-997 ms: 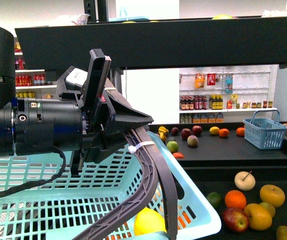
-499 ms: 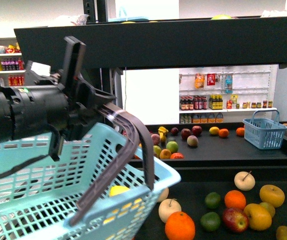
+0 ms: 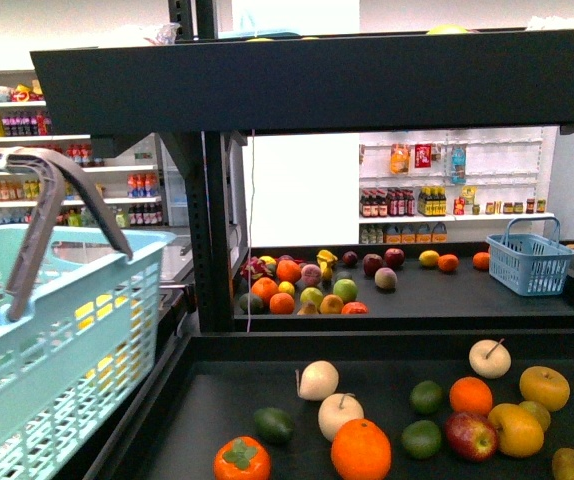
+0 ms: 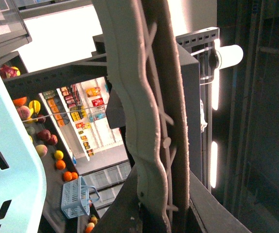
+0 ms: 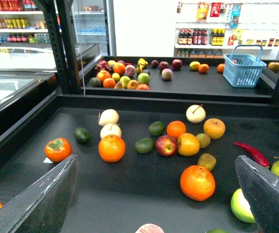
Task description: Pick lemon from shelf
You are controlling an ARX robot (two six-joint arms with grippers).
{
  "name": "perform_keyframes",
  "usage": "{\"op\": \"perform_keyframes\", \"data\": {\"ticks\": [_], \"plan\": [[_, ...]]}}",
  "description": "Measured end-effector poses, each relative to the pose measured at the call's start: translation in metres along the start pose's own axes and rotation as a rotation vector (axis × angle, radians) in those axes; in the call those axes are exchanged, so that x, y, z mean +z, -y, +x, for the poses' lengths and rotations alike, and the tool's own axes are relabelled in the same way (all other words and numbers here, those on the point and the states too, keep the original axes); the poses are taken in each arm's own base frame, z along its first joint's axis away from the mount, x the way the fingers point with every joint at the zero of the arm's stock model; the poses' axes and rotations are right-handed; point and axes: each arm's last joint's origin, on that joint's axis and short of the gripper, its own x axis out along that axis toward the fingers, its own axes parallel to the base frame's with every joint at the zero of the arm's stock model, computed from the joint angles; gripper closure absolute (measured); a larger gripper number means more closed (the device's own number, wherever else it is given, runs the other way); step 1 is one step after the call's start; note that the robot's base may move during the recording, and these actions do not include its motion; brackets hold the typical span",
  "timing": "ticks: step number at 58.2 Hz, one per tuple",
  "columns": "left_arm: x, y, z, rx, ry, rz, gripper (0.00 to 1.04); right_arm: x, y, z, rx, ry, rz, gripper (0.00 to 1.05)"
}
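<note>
shelf (image 3: 297,85): black tiers, fruit loose on lower tray | lemon: yellow shape behind mesh of basket (image 3: 57,340), front view, identity uncertain | left gripper: basket handle (image 4: 144,121) fills wrist view, jaw state cannot be told | right gripper (image 5: 159,194): jaws apart, empty, over tray near orange (image 5: 112,148)

A pale-blue basket (image 3: 57,340) blocks the left; scattered fruit crowds the shelf (image 3: 217,400) tray.

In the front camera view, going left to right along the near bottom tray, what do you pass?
Light blue basket → persimmon → dark avocado → big orange → red apple → yellow-orange fruit.
</note>
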Motion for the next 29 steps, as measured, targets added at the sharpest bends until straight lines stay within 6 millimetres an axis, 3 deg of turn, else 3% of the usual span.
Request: {"op": "perform_keyframes", "data": {"ticks": [29], "plan": [[0.066,-0.041,-0.033,0.023,0.100,0.015,0.94,0.000,0.000,0.000,0.000,0.000,0.000,0.07]]}}
